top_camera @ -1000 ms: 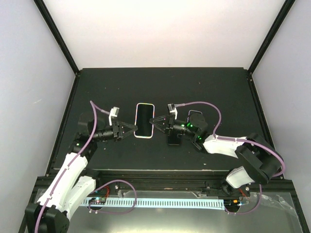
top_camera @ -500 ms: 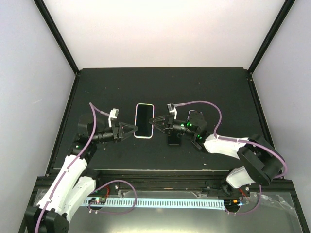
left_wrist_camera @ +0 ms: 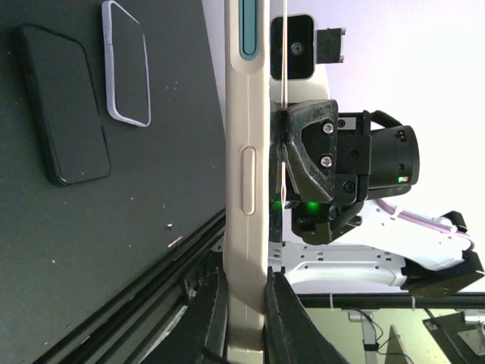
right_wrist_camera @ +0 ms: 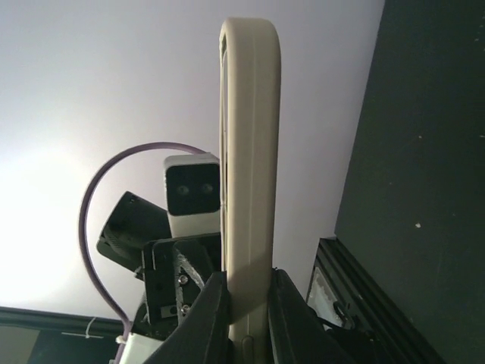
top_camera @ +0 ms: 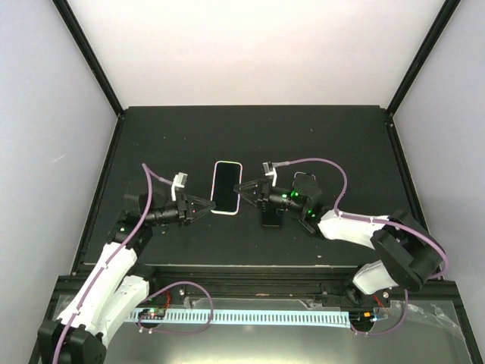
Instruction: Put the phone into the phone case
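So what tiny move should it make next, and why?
Probably lower the cream phone case flat onto the table: left hand and right hand pinch its opposite long edges, while a black phone lies on the table, so one hand needs freeing. Whether the case is empty, I can't tell.

My right claw (right_wrist_camera: 248,322) has its two fingers (right_wrist_camera: 211,318) pinched on the thin edge of the cream phone case (right_wrist_camera: 250,152). The case runs straight out from between them, seen edge-on, its rounded end farthest from the claw. Just left of the case and beyond the fingers I see the left arm's white wrist camera (right_wrist_camera: 192,187) on a black mount, with a purple cable (right_wrist_camera: 110,169) arching over it. Right of the claw lies the dark counter (right_wrist_camera: 428,152), with a black frame rail (right_wrist_camera: 364,303) at its near edge
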Action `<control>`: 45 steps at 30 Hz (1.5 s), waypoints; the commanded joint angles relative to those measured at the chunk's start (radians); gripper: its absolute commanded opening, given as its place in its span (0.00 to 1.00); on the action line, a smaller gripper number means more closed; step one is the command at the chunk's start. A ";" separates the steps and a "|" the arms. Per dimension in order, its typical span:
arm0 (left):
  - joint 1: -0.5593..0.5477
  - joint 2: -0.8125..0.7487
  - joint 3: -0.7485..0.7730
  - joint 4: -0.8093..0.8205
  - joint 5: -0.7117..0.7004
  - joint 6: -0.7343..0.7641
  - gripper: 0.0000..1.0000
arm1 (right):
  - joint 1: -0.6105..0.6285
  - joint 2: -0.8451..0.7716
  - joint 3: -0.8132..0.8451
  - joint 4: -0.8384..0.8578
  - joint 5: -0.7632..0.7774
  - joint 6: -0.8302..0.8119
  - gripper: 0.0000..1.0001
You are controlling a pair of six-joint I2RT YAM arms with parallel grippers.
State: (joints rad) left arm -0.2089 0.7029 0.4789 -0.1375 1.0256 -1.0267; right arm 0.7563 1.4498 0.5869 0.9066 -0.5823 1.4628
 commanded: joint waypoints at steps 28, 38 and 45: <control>-0.011 0.093 -0.012 0.075 -0.188 0.064 0.02 | 0.068 -0.038 -0.052 0.044 -0.031 0.007 0.03; -0.012 0.075 -0.005 0.027 -0.190 0.082 0.10 | 0.067 -0.056 -0.033 -0.054 -0.044 -0.099 0.01; -0.011 0.048 0.072 -0.201 -0.322 0.217 0.54 | 0.054 -0.085 -0.017 -0.216 -0.033 -0.230 0.01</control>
State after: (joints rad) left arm -0.2230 0.7719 0.4725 -0.1886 0.8322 -0.9154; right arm 0.8124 1.4117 0.5289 0.7540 -0.5938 1.3602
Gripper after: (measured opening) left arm 0.438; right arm 0.092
